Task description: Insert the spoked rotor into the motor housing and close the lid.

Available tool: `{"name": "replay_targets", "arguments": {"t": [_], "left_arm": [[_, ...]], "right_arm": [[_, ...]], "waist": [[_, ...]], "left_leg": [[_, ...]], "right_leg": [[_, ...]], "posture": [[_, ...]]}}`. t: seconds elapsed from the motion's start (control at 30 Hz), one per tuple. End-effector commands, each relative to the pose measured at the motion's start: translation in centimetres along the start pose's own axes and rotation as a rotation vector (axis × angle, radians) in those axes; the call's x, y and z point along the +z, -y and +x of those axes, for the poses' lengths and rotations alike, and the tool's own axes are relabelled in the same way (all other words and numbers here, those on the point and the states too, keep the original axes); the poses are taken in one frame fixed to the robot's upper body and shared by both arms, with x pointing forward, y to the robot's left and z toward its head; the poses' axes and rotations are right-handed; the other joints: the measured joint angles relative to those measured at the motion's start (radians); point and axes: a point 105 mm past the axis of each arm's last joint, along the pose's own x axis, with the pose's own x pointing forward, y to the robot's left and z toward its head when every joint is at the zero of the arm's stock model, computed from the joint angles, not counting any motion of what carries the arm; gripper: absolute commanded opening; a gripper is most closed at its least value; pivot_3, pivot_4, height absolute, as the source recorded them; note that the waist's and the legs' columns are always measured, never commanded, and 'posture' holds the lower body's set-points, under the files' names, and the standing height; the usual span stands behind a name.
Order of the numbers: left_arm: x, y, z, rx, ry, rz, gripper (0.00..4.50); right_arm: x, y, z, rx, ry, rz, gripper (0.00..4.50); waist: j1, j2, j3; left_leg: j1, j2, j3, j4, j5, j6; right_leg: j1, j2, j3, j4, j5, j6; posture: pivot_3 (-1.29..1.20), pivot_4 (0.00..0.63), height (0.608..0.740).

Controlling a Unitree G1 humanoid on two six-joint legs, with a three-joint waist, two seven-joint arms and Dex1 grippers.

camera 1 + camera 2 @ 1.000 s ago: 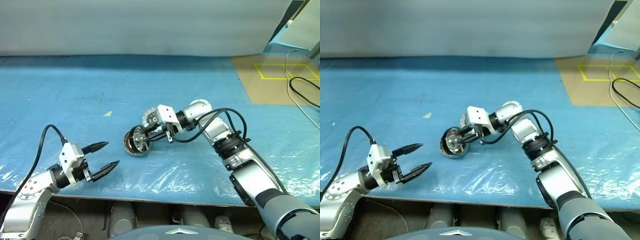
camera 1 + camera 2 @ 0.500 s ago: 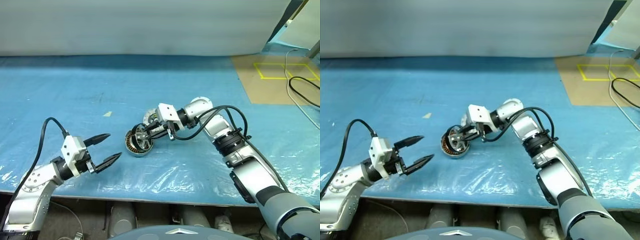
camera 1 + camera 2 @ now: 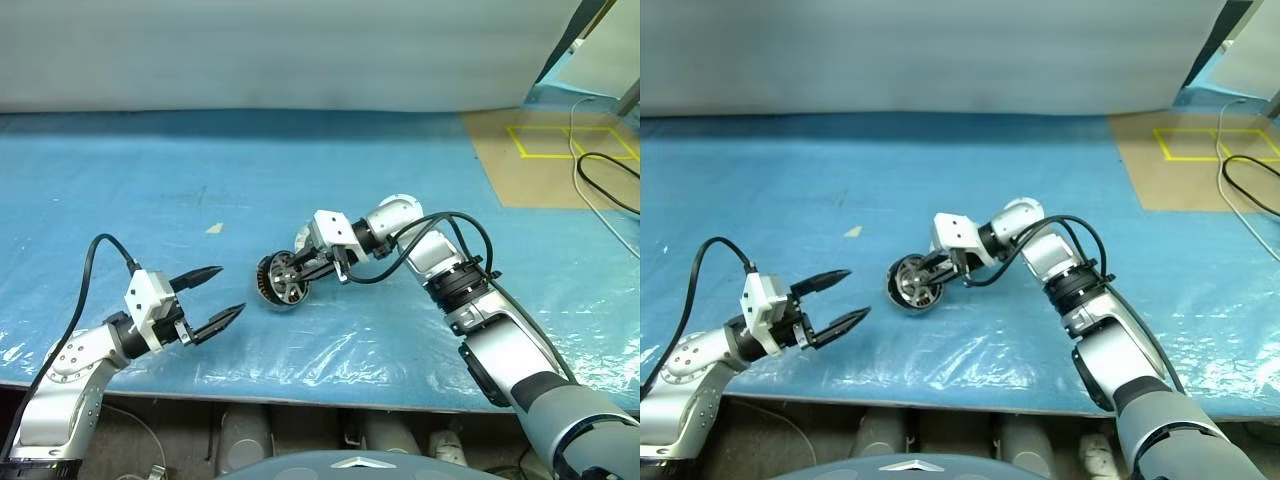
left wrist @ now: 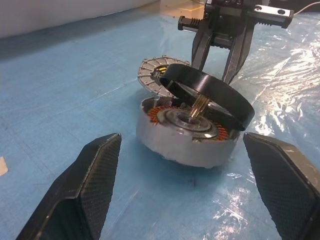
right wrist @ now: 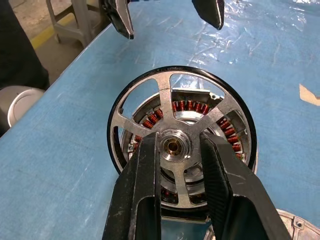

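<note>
My right gripper is shut on the hub of the spoked rotor, a black ring with silver spokes. The rotor hangs tilted over the motor housing, a silver cylinder with copper windings that stands on the blue table. The rotor's brass shaft reaches down into the housing's centre. A finned silver lid stands tilted just behind the housing. My left gripper is open and empty, level above the table to the left of the housing, and points at it.
The blue table cover has crinkled clear film toward its front edge. A small tan scrap lies left of the parts. At the back right are a brown floor patch with a yellow tape square and a black cable.
The rotor in my right gripper has tipped more upright and shifted slightly right over the housing. The left gripper stays open at about the same place.
</note>
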Motion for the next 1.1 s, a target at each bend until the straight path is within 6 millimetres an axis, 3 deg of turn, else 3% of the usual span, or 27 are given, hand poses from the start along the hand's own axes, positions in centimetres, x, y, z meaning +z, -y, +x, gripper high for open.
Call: {"name": "replay_targets", "arguments": {"t": [0.03,0.2,0.63,1.1], "left_arm": [[0.7,0.1,0.3,-0.012,0.020,0.022,4.14],[0.7,0.0,0.5,-0.013,0.023,0.022,4.14],[0.8,0.1,0.7,-0.020,0.025,0.020,4.14],[0.3,0.1,0.4,-0.016,0.018,0.014,4.14]], "right_arm": [[3.3,1.4,-1.0,-0.042,0.075,-0.083,0.73],[4.0,1.6,-1.3,-0.046,0.078,-0.110,0.73],[1.1,0.2,-0.1,0.009,0.004,-0.050,0.73],[0.3,0.1,0.1,0.024,-0.030,-0.071,0.73]], "waist": [[0.000,0.000,0.000],[0.000,0.000,0.000],[-0.001,0.000,0.000],[0.000,0.000,0.000]], "left_leg": [[0.000,0.000,0.000,0.000,0.000,0.000],[0.000,0.000,0.000,0.000,0.000,0.000],[0.000,0.000,0.000,0.000,0.000,0.000],[0.000,0.000,0.000,0.001,0.000,0.000]], "right_leg": [[0.000,0.000,0.000,0.000,0.000,0.000],[0.000,0.000,0.000,0.000,0.000,0.000],[0.000,0.000,0.000,0.000,0.000,0.000],[0.000,0.000,0.000,0.001,0.000,0.000]], "posture": [[0.00,0.150,0.740],[0.00,0.150,0.740],[0.00,0.150,0.740],[0.00,0.150,0.740]]}}
